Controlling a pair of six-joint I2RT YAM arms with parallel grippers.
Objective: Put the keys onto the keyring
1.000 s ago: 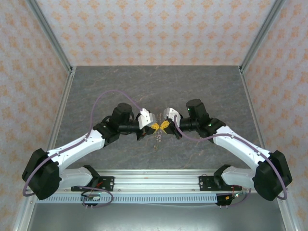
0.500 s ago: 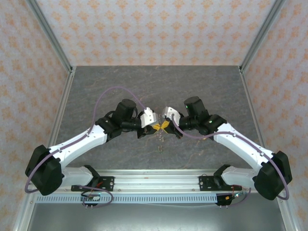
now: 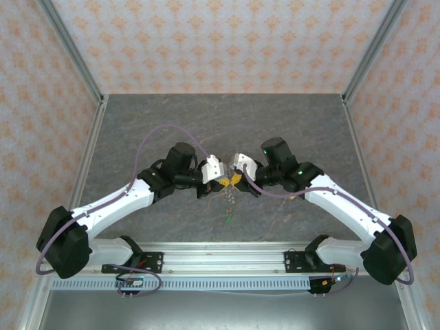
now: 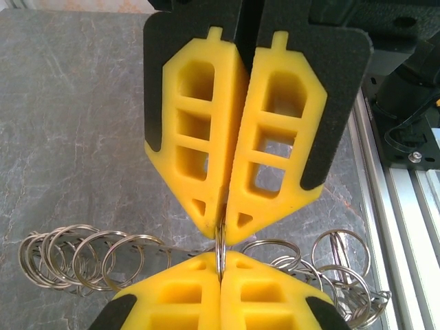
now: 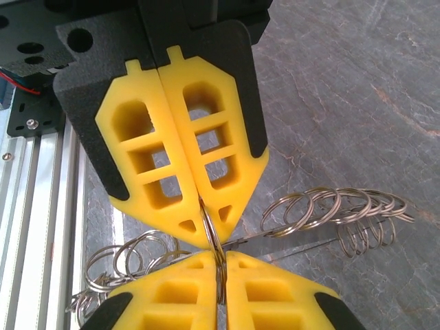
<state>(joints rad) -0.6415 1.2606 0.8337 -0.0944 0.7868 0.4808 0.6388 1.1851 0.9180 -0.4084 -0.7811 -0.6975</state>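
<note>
Orange-patterned walls (image 3: 206,41) close in a grey marbled tabletop (image 3: 206,117), and your work sits over its middle, a little toward the near edge. Your left end effector (image 4: 221,234) is pressed fully closed, yellow pads flat together, nipping a thin metal loop of the keyring (image 4: 220,253) at the very tips. Your right end effector (image 5: 211,237) meets it nose to nose and pinches the same loop, its pads slightly apart. Outward from that shared pinch, clusters of silver rings (image 4: 124,258) spread to either side along a thin wire; whether they hang free or rest on the tabletop cannot be told. From above, a strand trails from the pinch toward the near edge, ending in the small green tag (image 3: 226,220). Over the last second your wrists and both arms have stayed nearly still, but the strand now reaches farther down than it did. That suggests you are holding the keyring still to let it hang straight. The keys cannot be picked out among the rings, so do not count either as threaded. With both pinches on one thin loop, a slight twist could slip it.
</note>
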